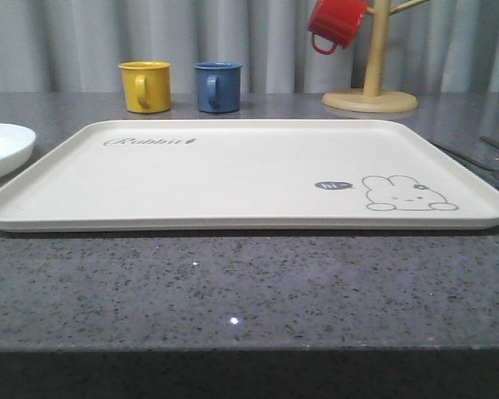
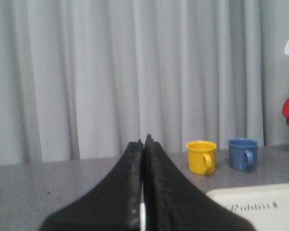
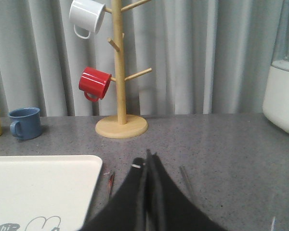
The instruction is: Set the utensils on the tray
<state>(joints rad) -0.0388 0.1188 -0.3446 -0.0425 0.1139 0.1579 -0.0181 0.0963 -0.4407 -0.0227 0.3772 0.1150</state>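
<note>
Both grippers pressed closed on nothing: left gripper (image 2: 143, 143), right gripper (image 3: 148, 156). Tray (image 1: 233, 179) bare on the table (image 1: 233, 291). Utensils (image 1: 482, 158) lie just beside its right edge

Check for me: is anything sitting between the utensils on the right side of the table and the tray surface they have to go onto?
Nothing visible. The utensils lie on the table just past the tray's right rim, and the tray surface is bare. The mugs and wooden mug tree stand farther back, out of that path.
</note>
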